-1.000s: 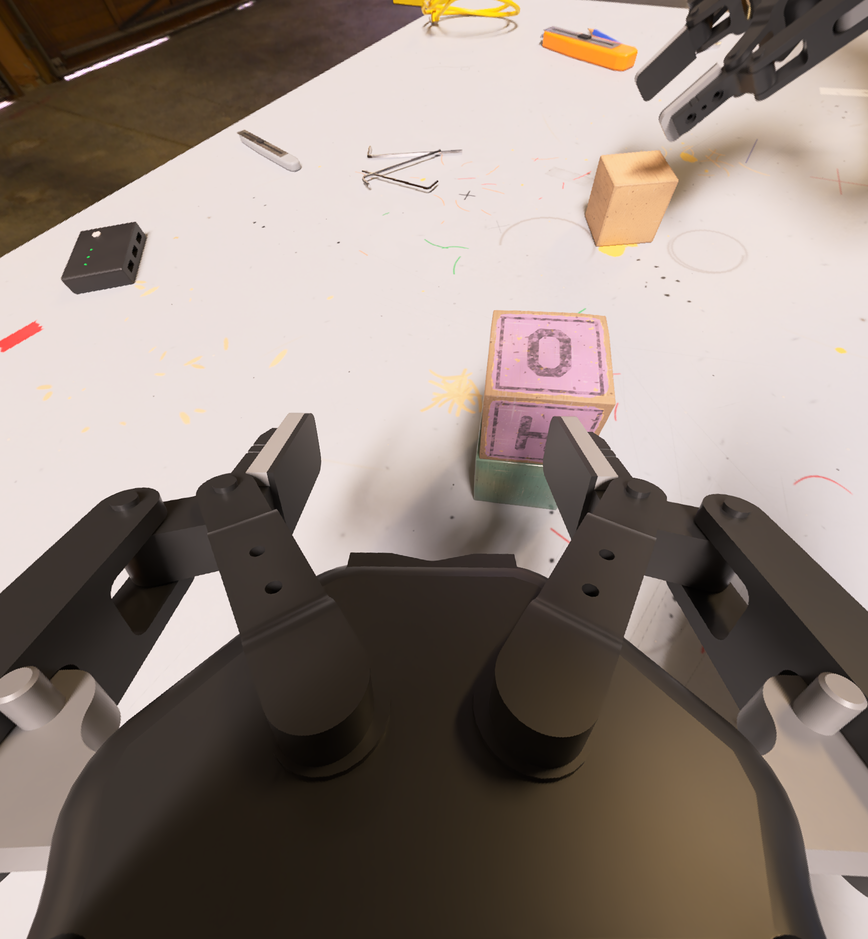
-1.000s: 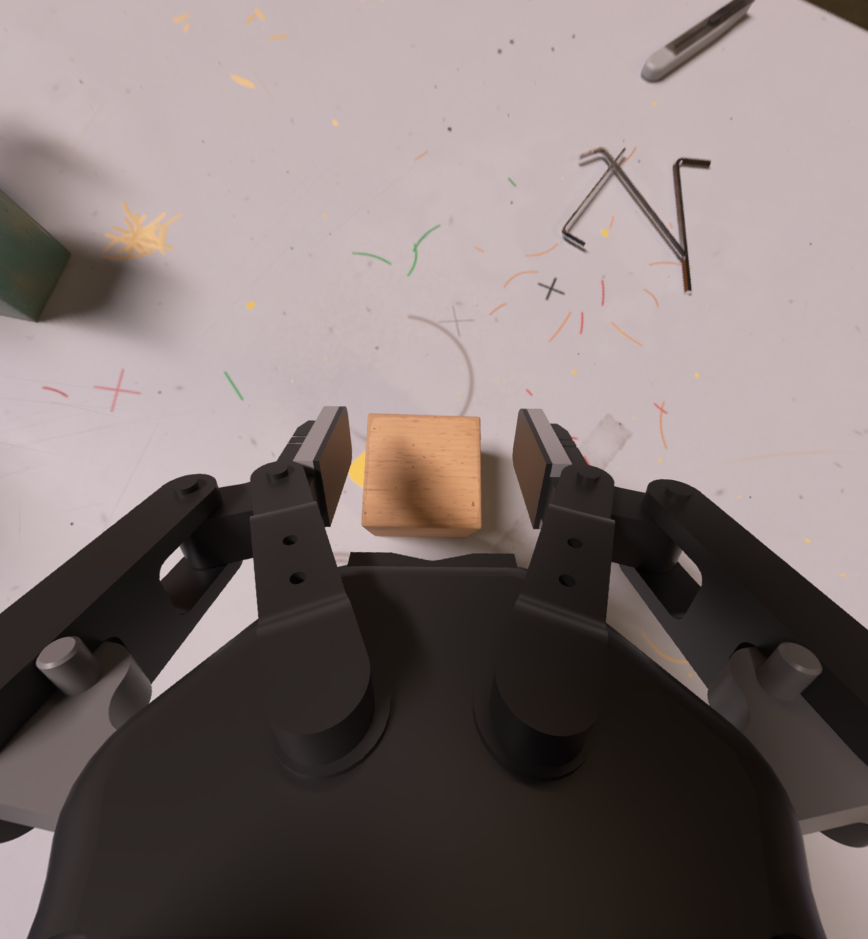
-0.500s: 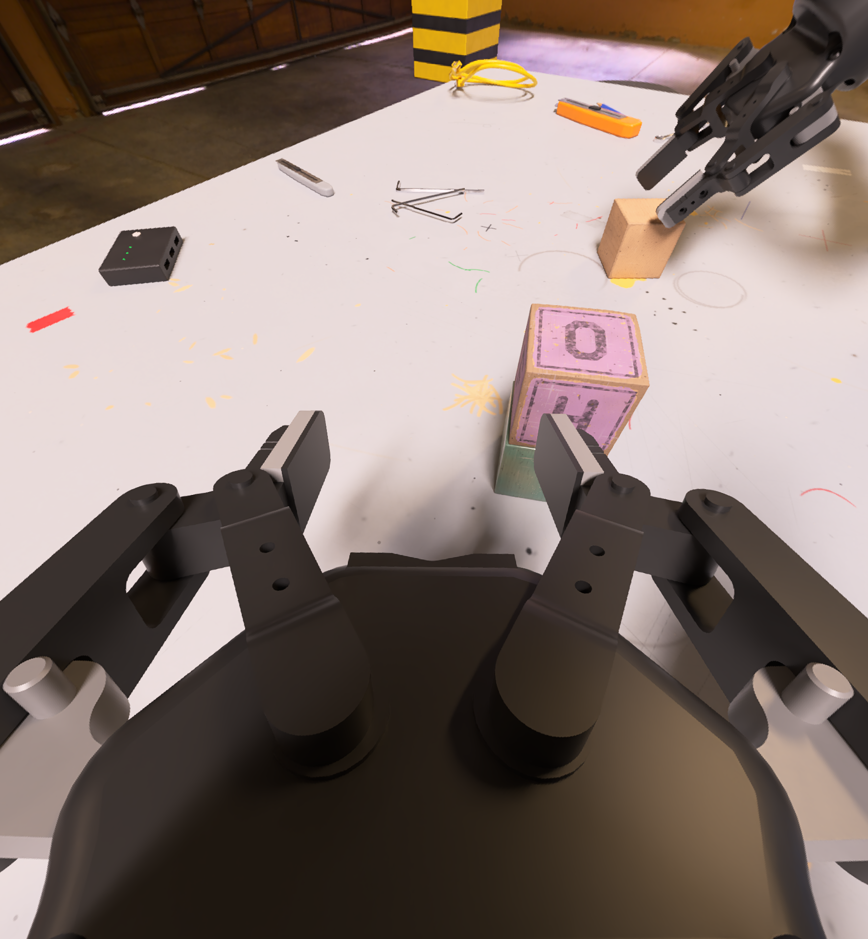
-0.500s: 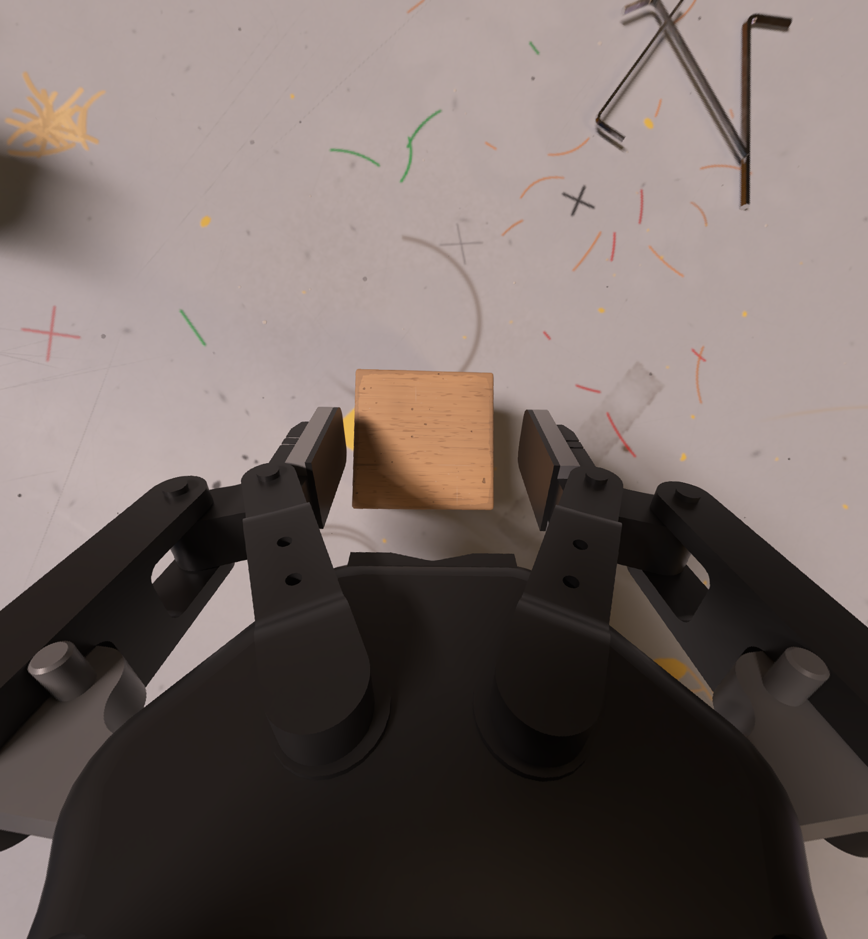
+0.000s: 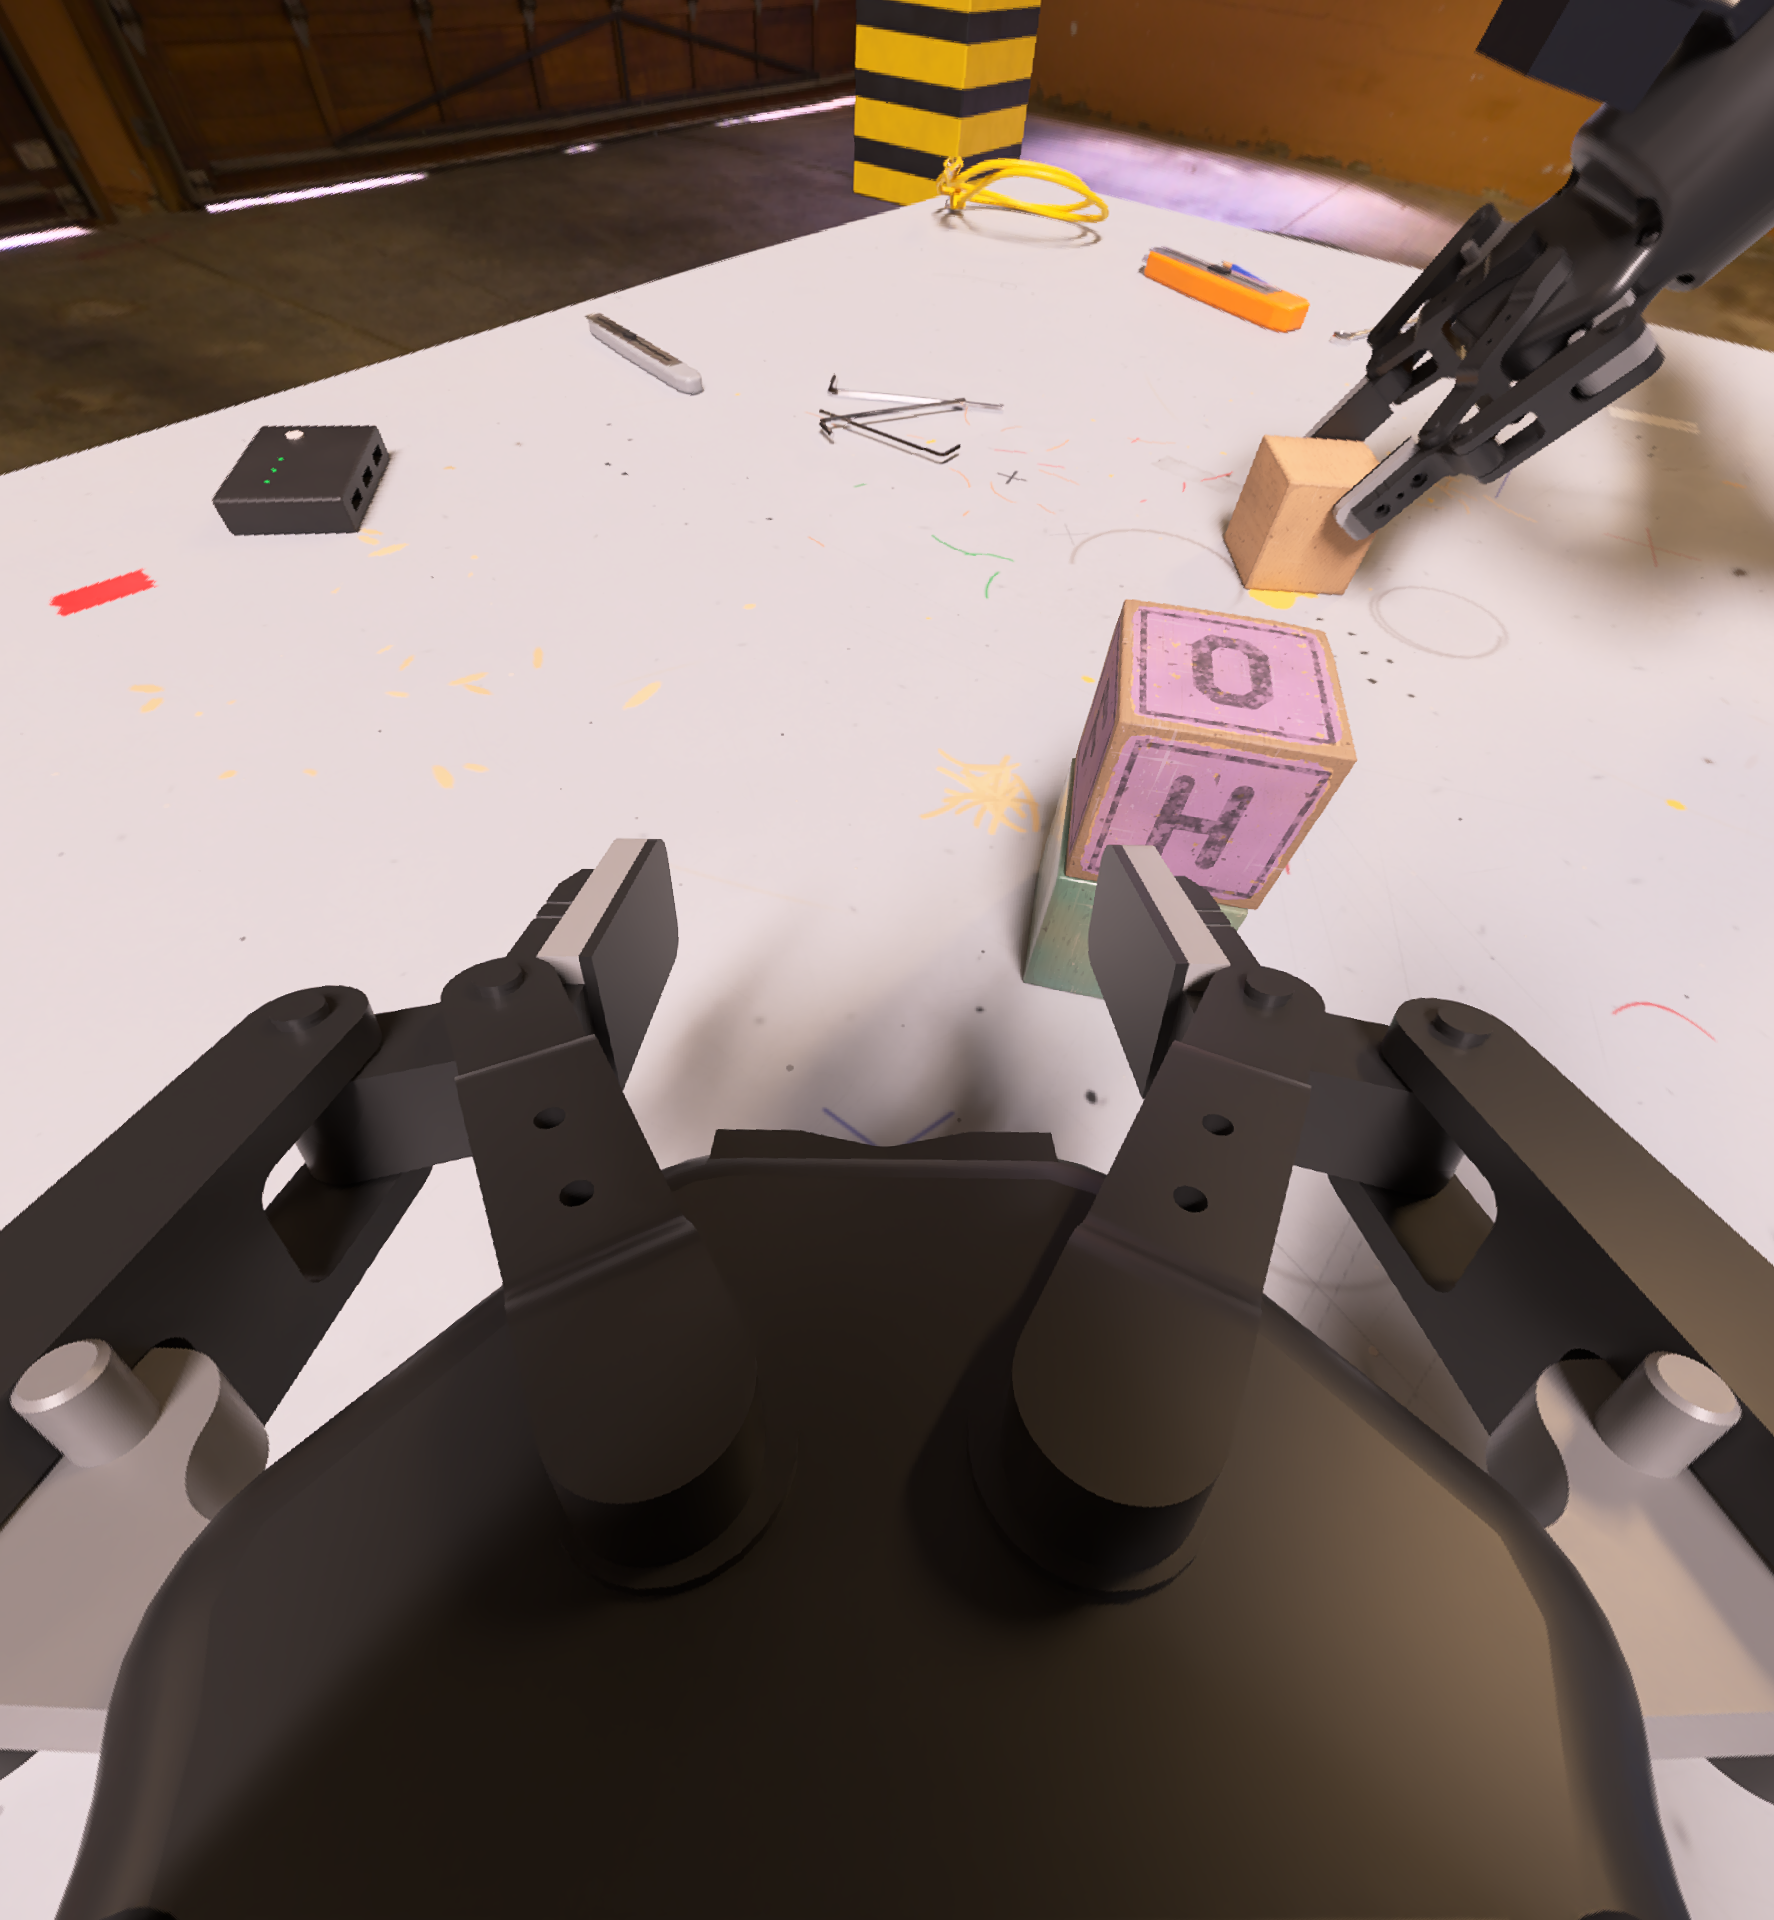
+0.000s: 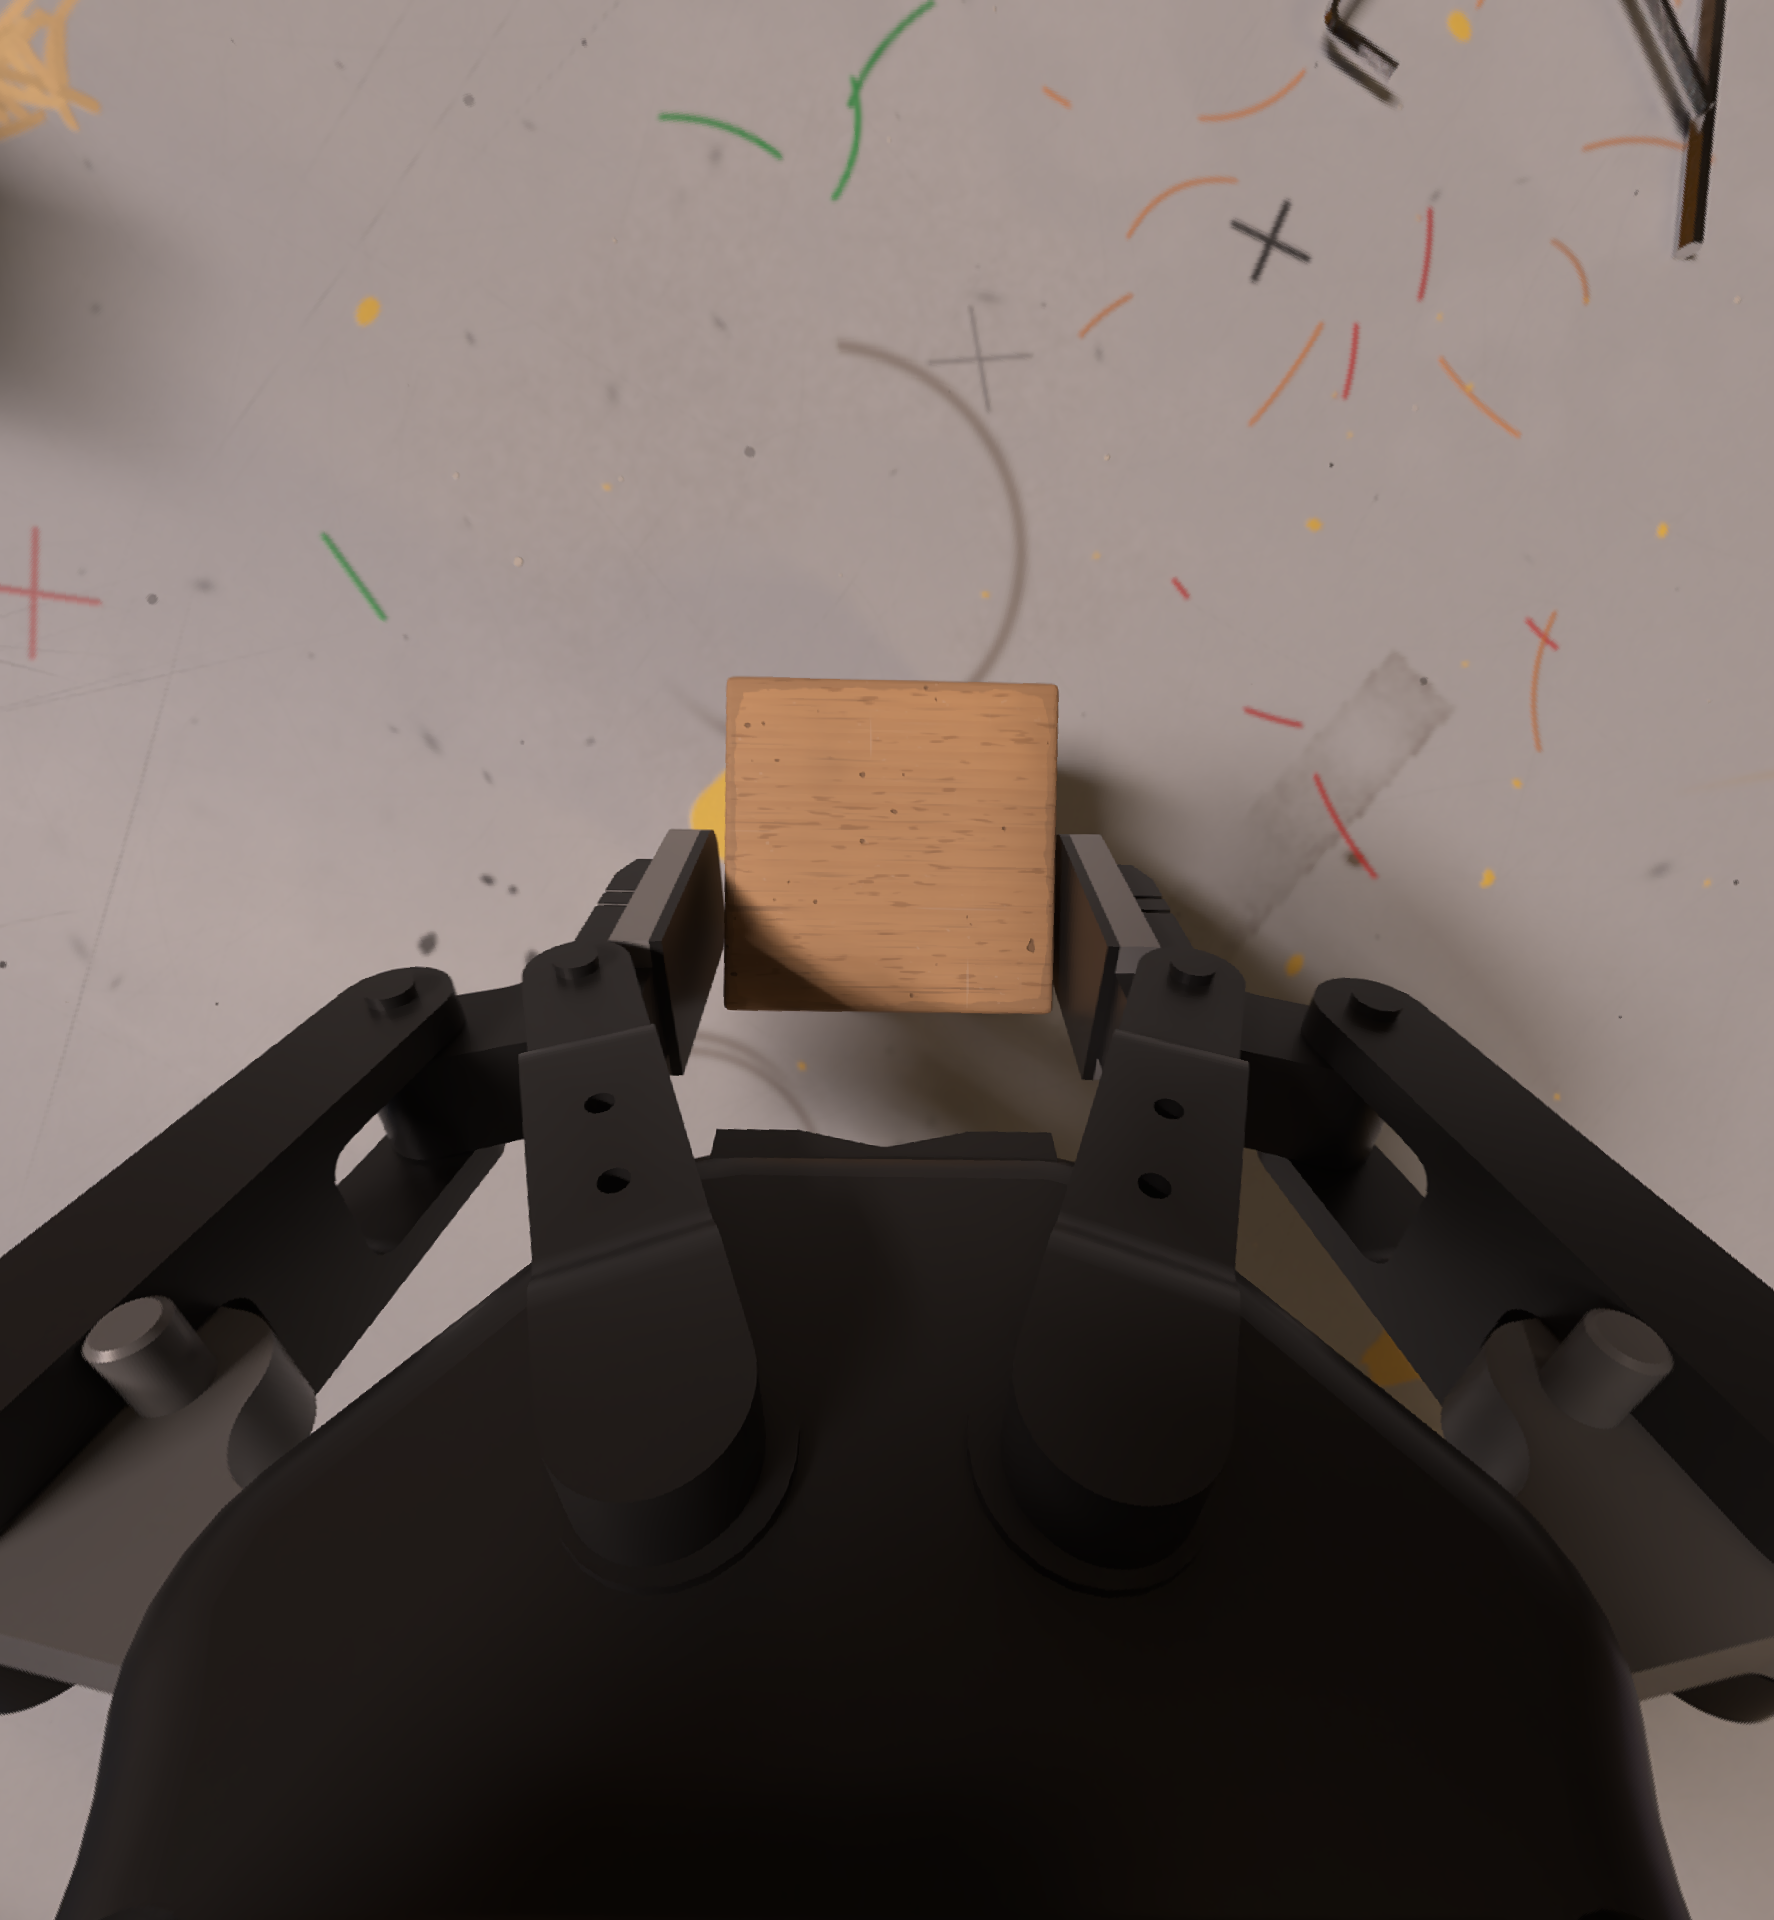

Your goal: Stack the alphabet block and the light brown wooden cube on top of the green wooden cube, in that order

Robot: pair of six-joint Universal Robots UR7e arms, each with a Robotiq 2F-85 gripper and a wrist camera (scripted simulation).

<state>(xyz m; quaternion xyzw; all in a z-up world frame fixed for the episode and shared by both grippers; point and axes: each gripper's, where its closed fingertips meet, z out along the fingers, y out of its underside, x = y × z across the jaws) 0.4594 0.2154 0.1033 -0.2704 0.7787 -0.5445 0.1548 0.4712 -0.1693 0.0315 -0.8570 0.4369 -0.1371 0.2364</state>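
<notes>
The pink alphabet block [image 5: 1215,748] sits on the green wooden cube [image 5: 1065,935], turned a little off square and overhanging to the right. My left gripper [image 5: 883,883] is open and empty, just in front of and left of the stack; its right finger overlaps the green cube in the view. The light brown wooden cube [image 5: 1288,520] stands on the white table behind the stack. My right gripper [image 5: 1345,473] straddles it from above. In the right wrist view the cube [image 6: 888,842] fills the gap between the pads, which touch its two sides, with the right gripper [image 6: 890,862] shut on it.
On the table [image 5: 654,644] lie a black box [image 5: 301,480] at left, hex keys [image 5: 893,421], a grey utility knife [image 5: 644,353], an orange knife [image 5: 1226,289] and a yellow cable [image 5: 1028,192]. A yellow-black post [image 5: 940,83] stands beyond the far edge.
My right gripper has come down over the light brown cube and its fingers have closed onto its sides. My left gripper has moved down and to the left beside the stack, still open.
</notes>
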